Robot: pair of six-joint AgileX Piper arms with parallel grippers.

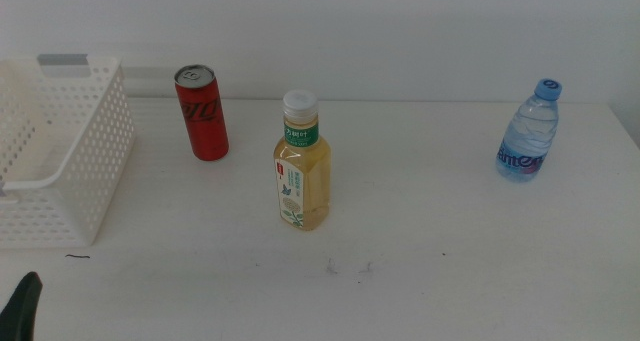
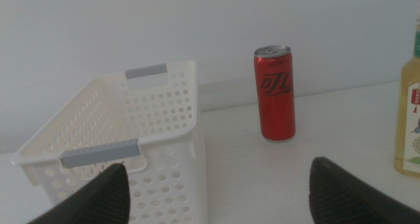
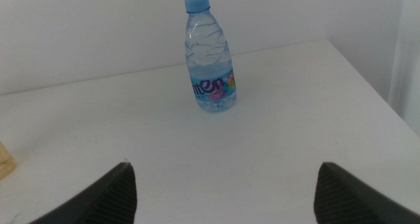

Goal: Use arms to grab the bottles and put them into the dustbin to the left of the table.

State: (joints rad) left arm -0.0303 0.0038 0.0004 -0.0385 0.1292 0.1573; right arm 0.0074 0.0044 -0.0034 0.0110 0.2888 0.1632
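Red can: cola can [image 1: 202,113], upright, upper left of centre in the middle view, just right of the basket, apart from it; thin metal wall, likely light and easy to dent, smooth and slippery; best taken across the mid-body with modest squeeze.
Yellow bottle: tea bottle [image 1: 301,165], upright at frame centre, white cap, green label; looks full, so judged the heaviest of the three; stiff plastic, waist under the label a fair hold.
Clear bottle: water bottle [image 1: 528,131], upright, upper right, blue cap, well apart from the others; thin ribbed plastic, probably gives under pressure; grip around the labelled middle, not the cap.
White basket: dustbin [image 1: 92,161], far left edge of the middle view, hole-patterned walls, grey strip on rim, open top, seemingly nothing inside; wider than any bottle, so a generous drop target.
Tabletop: table [image 1: 450,271], white, flat, a few dark scuffs lower centre.
Left gripper: [image 2: 218,188], jaws spread wide, holding nothing; dustbin and cola can ahead of it in the left wrist view; only a dark tip visible at lower left corner of the middle view.
Right gripper: [image 3: 223,191], jaws spread wide, holding nothing; facing the water bottle in the right wrist view; out of the middle view.
Progress: judged not begun, all three containers on the table.
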